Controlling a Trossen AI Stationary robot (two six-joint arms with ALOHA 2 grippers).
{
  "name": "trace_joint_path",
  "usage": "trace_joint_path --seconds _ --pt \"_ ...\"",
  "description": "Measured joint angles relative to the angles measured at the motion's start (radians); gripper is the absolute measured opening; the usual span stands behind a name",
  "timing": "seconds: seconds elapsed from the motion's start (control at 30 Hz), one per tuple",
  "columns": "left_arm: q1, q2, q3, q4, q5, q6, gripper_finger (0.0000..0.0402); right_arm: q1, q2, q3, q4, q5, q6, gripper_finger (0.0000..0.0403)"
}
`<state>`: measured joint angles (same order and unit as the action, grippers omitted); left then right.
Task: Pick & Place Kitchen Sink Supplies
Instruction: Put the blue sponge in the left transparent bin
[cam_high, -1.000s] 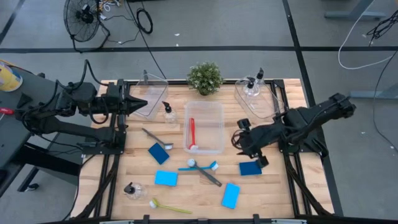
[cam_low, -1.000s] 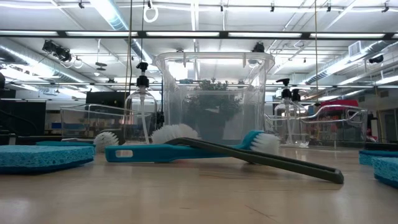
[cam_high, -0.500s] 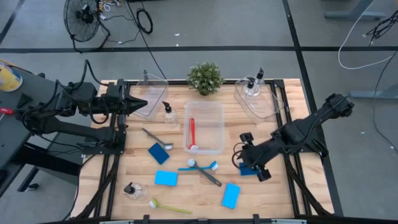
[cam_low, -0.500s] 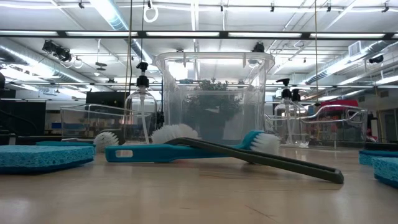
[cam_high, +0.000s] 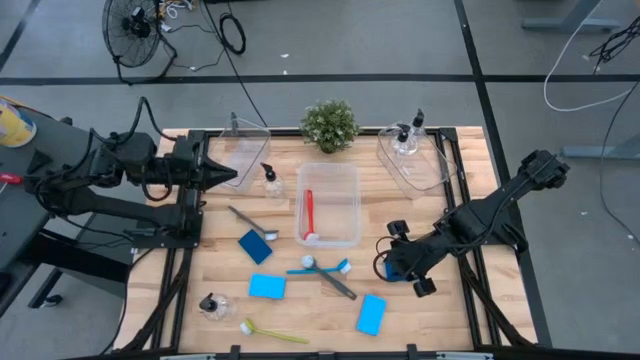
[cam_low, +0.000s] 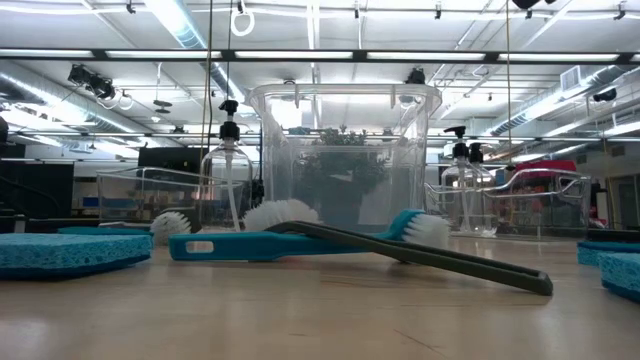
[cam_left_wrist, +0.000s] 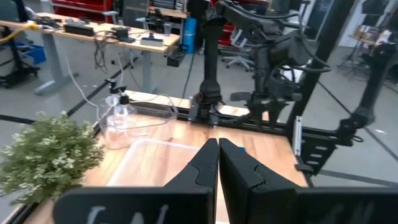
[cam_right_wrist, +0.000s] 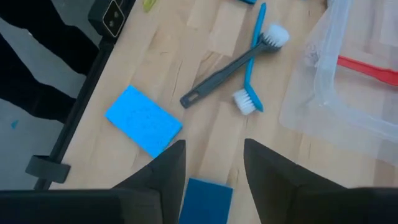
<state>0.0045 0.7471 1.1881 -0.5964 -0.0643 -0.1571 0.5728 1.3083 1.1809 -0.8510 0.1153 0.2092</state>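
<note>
**A:** Just on the right-arm side of the middle bin (cam_high: 330, 205), your right gripper (cam_high: 397, 268) hangs over a dark blue sponge (cam_right_wrist: 205, 200). How do you take it well?

**B:** Come straight down so the sponge sits between your fingers (cam_right_wrist: 166, 175), one on each long edge. I'd judge it soft and flat, so reach nearly to the table (cam_high: 300, 300) before squeezing, and squeeze gently.

**A:** Your jaws?

**B:** Apart, with the sponge showing in the gap; nothing is held yet. Your arm reaches in from the right-arm edge, stretched low, wrist pitched down toward the wood.

**A:** Anything near the bin to mind?

**B:** The crossed teal brush (cam_high: 322, 267) and grey brush (cam_high: 335, 283) lie just in front of the bin, apart from your sponge. A lighter blue sponge (cam_high: 371, 314) lies farther from the bin.

**A:** Your left gripper (cam_high: 228, 173)?

**B:** Parked by the far left bin (cam_high: 245, 157), jaws together, holding nothing.
</note>
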Motion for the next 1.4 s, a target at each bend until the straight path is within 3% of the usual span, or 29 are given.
trace_joint_path --seconds 0.4,0.8,1.4 --pt "0.0 0.053 0.0 -0.023 0.015 -0.014 0.0016 0.008 0.0 0.0 -0.11 -0.003 0.065 0.0171" --pt "0.0 0.118 0.0 -0.022 0.013 -0.013 0.0016 0.025 -0.001 -0.14 -0.119 -0.055 0.175 0.0243" --pt "0.0 0.13 0.0 -0.019 0.013 -0.012 0.0016 0.024 -0.001 -0.459 0.224 -0.065 0.18 0.0247"
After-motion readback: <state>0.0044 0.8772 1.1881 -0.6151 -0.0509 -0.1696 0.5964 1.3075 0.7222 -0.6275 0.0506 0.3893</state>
